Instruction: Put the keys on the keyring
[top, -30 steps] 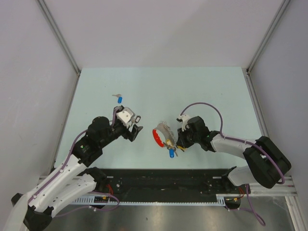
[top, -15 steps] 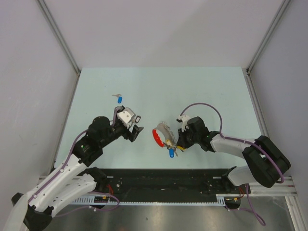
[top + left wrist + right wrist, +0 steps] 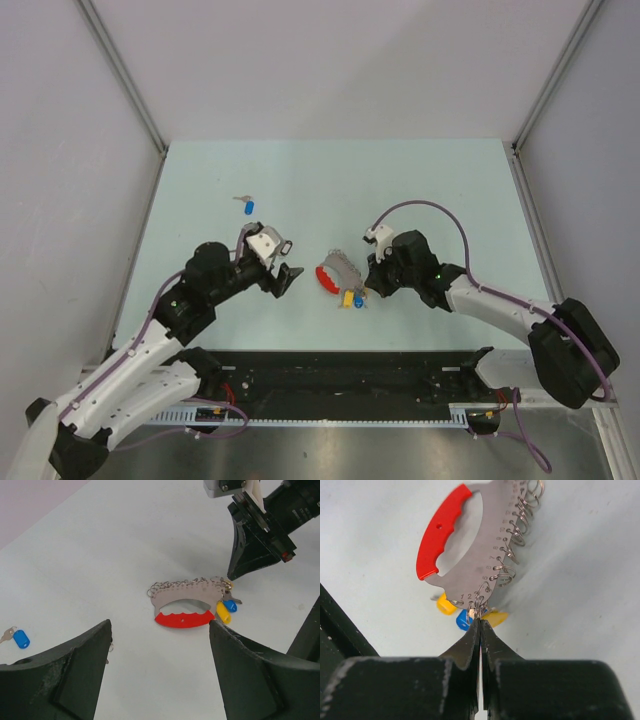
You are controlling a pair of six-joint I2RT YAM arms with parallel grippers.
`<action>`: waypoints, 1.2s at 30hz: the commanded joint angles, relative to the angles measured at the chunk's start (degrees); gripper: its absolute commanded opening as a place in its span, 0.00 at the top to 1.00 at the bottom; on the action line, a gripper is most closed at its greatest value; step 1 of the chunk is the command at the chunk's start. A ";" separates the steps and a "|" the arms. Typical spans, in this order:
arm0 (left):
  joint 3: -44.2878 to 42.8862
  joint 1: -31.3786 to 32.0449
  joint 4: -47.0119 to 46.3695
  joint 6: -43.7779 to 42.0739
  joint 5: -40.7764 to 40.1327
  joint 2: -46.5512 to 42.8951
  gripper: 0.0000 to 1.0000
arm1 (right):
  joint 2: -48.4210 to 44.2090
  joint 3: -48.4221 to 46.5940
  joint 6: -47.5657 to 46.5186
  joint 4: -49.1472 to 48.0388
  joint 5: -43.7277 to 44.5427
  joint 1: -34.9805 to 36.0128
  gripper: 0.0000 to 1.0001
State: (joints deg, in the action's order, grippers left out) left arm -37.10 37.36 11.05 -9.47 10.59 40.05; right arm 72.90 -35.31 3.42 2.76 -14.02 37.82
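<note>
One loose key (image 3: 247, 205), one keyring (image 3: 182, 621) — right gripper (image 3: 480, 622) pinched shut on its end ring, left gripper (image 3: 288, 258) wide open, empty.

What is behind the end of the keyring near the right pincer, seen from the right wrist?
Two yellow tags and a blue tag peek out behind the keyring. Their keys are hidden by it and the shut right pincer.
</note>
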 commanded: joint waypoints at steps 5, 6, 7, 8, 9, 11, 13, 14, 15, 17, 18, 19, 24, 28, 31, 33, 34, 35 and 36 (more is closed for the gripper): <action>0.72 -0.01 -7.96 -0.02 6.63 4.50 0.18 | -2.50 -4.68 -8.60 0.75 -0.91 0.85 1.00; 0.37 0.08 -8.67 -0.28 7.07 5.90 0.19 | -2.94 -4.94 -9.13 1.01 -1.36 1.11 1.00; 0.19 -0.01 -9.28 -0.45 7.60 6.44 0.19 | -3.20 -5.12 -10.44 1.28 -1.62 1.20 1.00; -0.07 -0.01 -9.81 -0.80 8.04 7.40 0.20 | -3.38 -5.29 -10.97 1.28 -2.15 1.37 1.00; -0.68 -0.01 -10.78 -1.33 8.57 8.19 0.20 | -3.64 -5.47 -11.59 1.54 -2.32 1.64 1.00; -1.22 -0.10 -12.35 -3.52 10.67 11.53 0.21 | -4.43 -5.73 -12.99 1.89 -2.50 1.81 1.00; -2.71 -0.01 -13.33 -5.80 12.60 15.73 0.22 | -4.96 -5.73 -13.52 1.98 -2.94 1.82 1.00; -3.23 -0.10 -13.68 -8.60 14.44 17.15 0.22 | -5.14 -5.74 -14.22 1.98 -3.55 1.82 1.00; -4.02 -0.10 -14.03 -9.94 15.33 18.64 0.22 | -5.23 -5.65 -14.49 1.72 -3.99 1.82 1.00; -4.03 -0.10 -16.66 -14.49 18.48 21.98 0.22 | -5.23 -5.74 -15.46 1.72 -6.00 1.90 1.00; -3.68 -0.10 -17.46 -16.43 19.55 22.78 0.22 | -5.40 -5.65 -16.24 1.46 -6.54 1.90 1.00; -3.42 -0.10 -19.55 -17.84 20.25 23.57 0.22 | -5.49 -5.65 -16.60 1.19 -6.98 1.99 1.00; -4.72 -0.71 -23.53 -20.67 26.57 30.15 0.25 | -6.10 -5.65 -18.80 0.49 -10.06 1.99 1.00; -7.63 -0.71 -21.95 -23.56 29.66 34.73 0.40 | -6.46 -5.65 -19.33 0.57 -10.59 1.99 1.00; -9.13 -0.71 -19.66 -26.55 31.24 38.25 0.45 | -6.81 -5.74 -19.42 0.84 -11.20 1.99 1.00; -8.52 -0.71 -20.18 -27.44 31.51 39.31 0.46 | -6.64 -5.65 -19.42 1.01 -11.12 2.08 1.00; -8.34 -0.71 -20.28 -27.53 31.86 40.27 0.46 | -6.46 -5.65 -19.42 1.01 -11.03 2.08 1.00; -8.25 -0.71 -20.36 -27.44 32.47 40.54 0.46 | -6.28 -5.65 -19.42 1.10 -10.94 2.08 1.00; -8.25 -0.63 -20.28 -27.27 33.43 40.98 0.49 | -6.28 -5.65 -19.33 1.19 -10.77 2.08 1.00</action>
State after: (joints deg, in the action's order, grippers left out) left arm -44.05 36.93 -8.45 -33.47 39.03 79.59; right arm 67.81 -38.50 -15.14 5.69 -23.86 39.64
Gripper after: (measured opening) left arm 0.540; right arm 0.009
